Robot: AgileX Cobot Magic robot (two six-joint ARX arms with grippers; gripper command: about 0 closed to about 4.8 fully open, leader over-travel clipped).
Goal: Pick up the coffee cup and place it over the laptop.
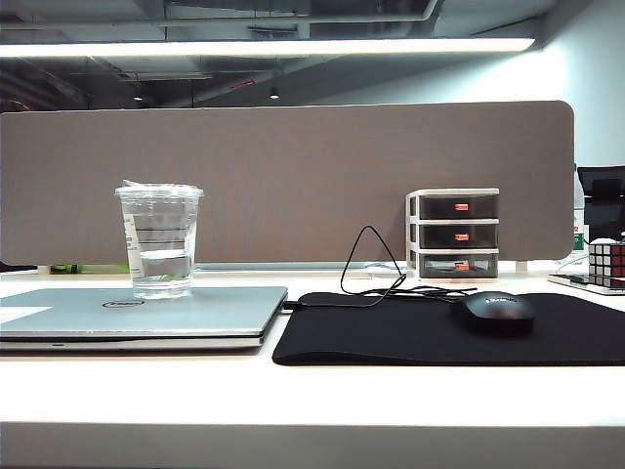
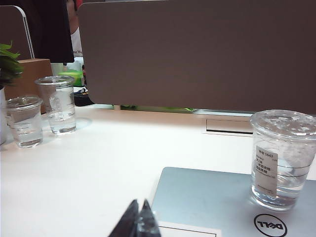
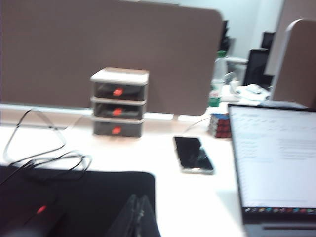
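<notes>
Both pairs of fingers are pressed together with nothing between them. At the bottom edge of the left wrist view the left gripper (image 2: 138,222) shows as two dark tips meeting in a point, just left of the left edge of the laptop (image 2: 207,197). At the bottom edge of the right wrist view the right gripper (image 3: 139,219) looks the same, held over the edge of the black mouse pad (image 3: 94,197).

In the exterior view neither gripper appears. Nearest, at lower left, lies the closed silver laptop (image 1: 195,313) on the white desk (image 1: 312,391), its round logo facing up. On the lid stands the coffee cup (image 1: 160,239) — upright, lidded, with clear liquid in its lower part. The left wrist view shows its white label, and the cup (image 2: 282,158) sits just behind the logo.

To the right of the laptop the mouse pad (image 1: 391,332) carries a black mouse (image 1: 498,310), whose cable (image 1: 376,274) loops up behind it. Farther back stands a small three-drawer organizer (image 1: 454,234), with a puzzle cube (image 1: 606,259) at the right edge. Behind all — a brown partition panel (image 1: 293,176).

The left wrist view also shows two more clear cups (image 2: 42,111) far off at upper left. The right wrist view shows a phone (image 3: 193,154) and an open screen (image 3: 276,163).
</notes>
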